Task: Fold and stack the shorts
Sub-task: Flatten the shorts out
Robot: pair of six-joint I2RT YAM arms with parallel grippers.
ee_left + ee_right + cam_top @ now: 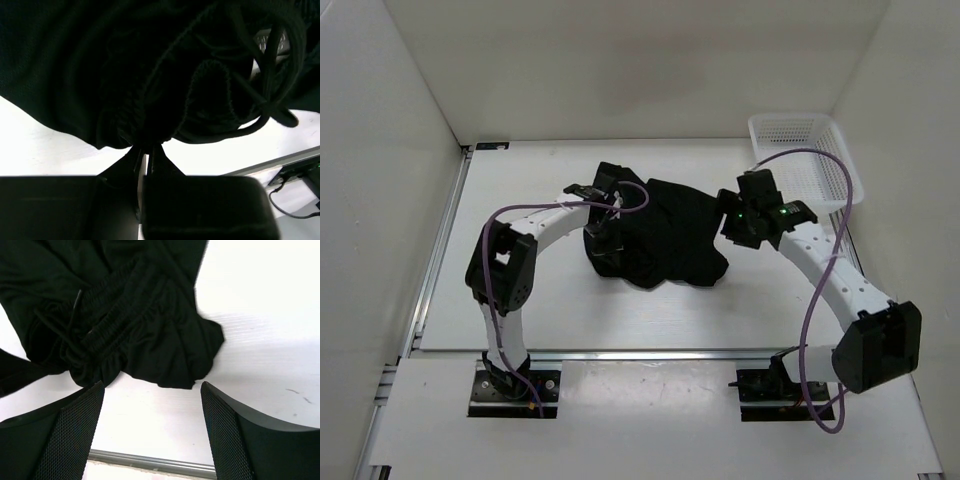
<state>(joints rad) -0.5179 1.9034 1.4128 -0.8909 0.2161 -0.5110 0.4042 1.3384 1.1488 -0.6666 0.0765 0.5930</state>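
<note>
Right, left pincer first: its jaws are pressed together, pinching a fold of the shorts right at the cloth's lower edge in the wrist view. Black fabric bunches up above that nip, a ribbed hem curls over beside it, and the drawstring loops away to the right. From overhead this pincer sits at the left edge of the garment, its arm curving in from the base at the near left.

Now across to the right pincer: jaws spread wide, nothing between them. Its fingers show mesh-textured inner faces turned toward each other. White bench fills the gap between the fingers, and the rumpled edge of the shorts lies just ahead of them. The gathered waistband runs diagonally across that wrist view, with the thin cord trailing over it.

Widening out: the shorts lie in a crumpled, unfolded heap about mid-bench, between the two pincers, the left one gripping it, the right one close by its right edge. Further out, a white plastic basket stands at the far right corner, well apart from the heap. A purple cable arcs over the right arm.
</note>
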